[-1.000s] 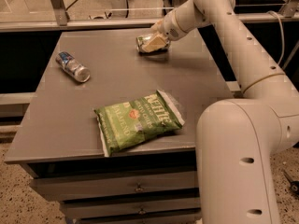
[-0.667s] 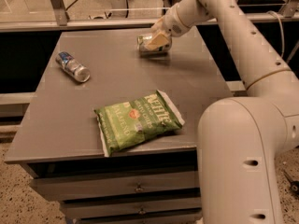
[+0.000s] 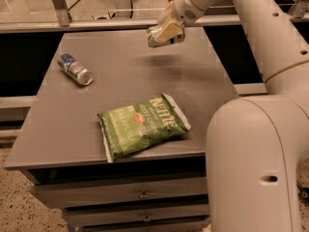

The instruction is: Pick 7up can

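Note:
My gripper [image 3: 166, 33] is at the far side of the grey table [image 3: 120, 91], raised above its surface. It is shut on the 7up can [image 3: 155, 36], a small greenish-silver can held on its side, with its silver end facing left. The can is clear of the table and casts a shadow below. The fingers [image 3: 170, 29] cover most of the can's body.
A silver-blue can [image 3: 75, 69] lies on its side at the table's left. A green chip bag [image 3: 142, 125] lies near the front edge. My white arm and base [image 3: 256, 144] fill the right side. Drawers [image 3: 140, 195] sit below the tabletop.
The gripper has lifted the 7up can off the table and carries it higher than before. The silver-blue can and the chip bag have not moved.

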`<state>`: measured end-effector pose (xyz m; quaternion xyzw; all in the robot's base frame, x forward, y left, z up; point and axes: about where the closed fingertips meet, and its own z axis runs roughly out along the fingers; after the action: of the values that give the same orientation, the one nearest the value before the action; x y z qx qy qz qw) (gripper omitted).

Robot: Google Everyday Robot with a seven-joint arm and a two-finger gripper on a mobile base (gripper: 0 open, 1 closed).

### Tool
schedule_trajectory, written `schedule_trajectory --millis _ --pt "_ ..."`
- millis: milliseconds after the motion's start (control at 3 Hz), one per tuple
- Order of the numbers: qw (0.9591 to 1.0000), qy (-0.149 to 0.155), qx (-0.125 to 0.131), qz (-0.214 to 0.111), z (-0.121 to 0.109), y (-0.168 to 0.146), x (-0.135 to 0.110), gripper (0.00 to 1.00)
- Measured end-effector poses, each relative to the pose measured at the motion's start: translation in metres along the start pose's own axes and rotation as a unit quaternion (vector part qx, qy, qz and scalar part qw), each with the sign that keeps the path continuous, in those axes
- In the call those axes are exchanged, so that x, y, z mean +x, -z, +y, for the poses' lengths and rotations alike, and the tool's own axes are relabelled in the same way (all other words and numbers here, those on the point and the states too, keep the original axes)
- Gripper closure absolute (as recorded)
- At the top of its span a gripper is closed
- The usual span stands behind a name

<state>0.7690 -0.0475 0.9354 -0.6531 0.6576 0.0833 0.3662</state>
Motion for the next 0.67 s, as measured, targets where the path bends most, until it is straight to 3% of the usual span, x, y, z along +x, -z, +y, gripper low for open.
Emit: schedule_trajectory --millis 667 --pt "0.9947 -0.055 -0.073 -0.047 0.044 -0.031 0.004 1.00"
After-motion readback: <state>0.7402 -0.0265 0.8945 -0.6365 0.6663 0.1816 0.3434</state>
